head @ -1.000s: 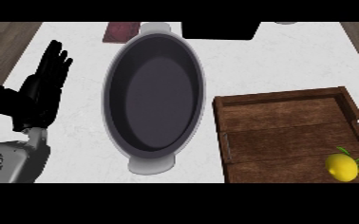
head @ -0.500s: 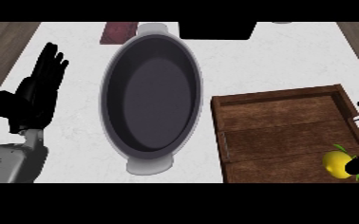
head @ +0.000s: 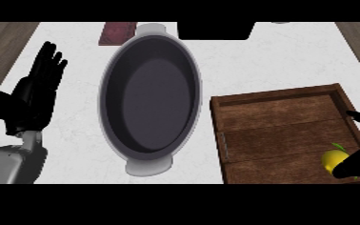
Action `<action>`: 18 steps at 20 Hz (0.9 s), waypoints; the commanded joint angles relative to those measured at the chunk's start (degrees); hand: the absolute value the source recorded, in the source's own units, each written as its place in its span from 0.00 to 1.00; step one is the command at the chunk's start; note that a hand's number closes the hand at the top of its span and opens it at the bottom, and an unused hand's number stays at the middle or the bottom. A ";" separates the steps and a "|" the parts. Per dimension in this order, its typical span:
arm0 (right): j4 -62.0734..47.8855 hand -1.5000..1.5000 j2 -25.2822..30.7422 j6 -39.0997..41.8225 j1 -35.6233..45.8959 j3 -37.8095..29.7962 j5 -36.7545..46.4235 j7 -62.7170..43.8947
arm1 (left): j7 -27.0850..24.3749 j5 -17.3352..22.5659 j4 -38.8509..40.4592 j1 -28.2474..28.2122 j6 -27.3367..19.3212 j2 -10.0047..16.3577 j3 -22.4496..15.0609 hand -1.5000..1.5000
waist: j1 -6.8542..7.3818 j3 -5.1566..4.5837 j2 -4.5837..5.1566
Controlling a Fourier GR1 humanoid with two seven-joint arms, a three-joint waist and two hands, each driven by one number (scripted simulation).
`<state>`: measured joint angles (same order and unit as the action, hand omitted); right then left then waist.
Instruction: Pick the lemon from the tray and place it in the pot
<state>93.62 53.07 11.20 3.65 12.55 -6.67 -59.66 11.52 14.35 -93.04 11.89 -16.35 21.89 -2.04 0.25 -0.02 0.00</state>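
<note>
The lemon (head: 335, 158) lies in the near right corner of the wooden tray (head: 281, 128), close to the view's right edge, with the robot's right hand (head: 350, 172) touching or just overlapping its lower right side. So little of that hand is in view (only dark slivers at the frame's edge, one below the fruit and one farther up the tray) that it cannot be told whether it is spread, closed or already round the lemon. The fruit appears to lie with a small pointed, green leaf facing the tray's far side; its near end is hidden.

To the left of the tray, just beside its rim, sits the oval dark pot (head: 146, 164), its long axis running away from the robot, a grey handle at each end and nothing inside. The pick looks barely under way and the carry is not yet begun.

The risks, as a judgement: the lemon is round-sided and near the tray's corner, so an off-centre closing could roll it against the wall or out of reach; a low carry could catch the tray's left rim before reaching the pot.

The left hand (head: 35, 95) rests at the view's left on the white counter (head: 281, 62), open and pointing up. A dark red slab (head: 116, 32) and a black block (head: 215, 30) lie beyond the pot.
</note>
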 commanded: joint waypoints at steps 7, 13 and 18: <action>-2.45 0.00 -4.19 4.86 -1.64 -2.28 4.89 -1.18 | -0.19 -3.30 3.50 2.61 0.98 -3.24 1.51 0.50 | -0.49 0.00 0.01; -7.23 0.00 -7.03 3.12 -4.08 -2.44 10.67 3.13 | -0.54 -0.90 2.05 -1.12 5.58 -1.49 5.32 0.50 | -0.44 0.01 -0.01; -11.74 0.00 -10.97 4.85 -0.86 -2.23 12.61 5.02 | 0.01 -3.36 -4.15 -4.59 4.76 -3.01 3.64 0.50 | 0.13 0.02 -0.03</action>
<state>86.37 44.91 14.23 1.73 10.54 4.21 -55.37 11.89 10.83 -93.92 10.57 -13.19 18.76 0.92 0.12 -0.70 -0.36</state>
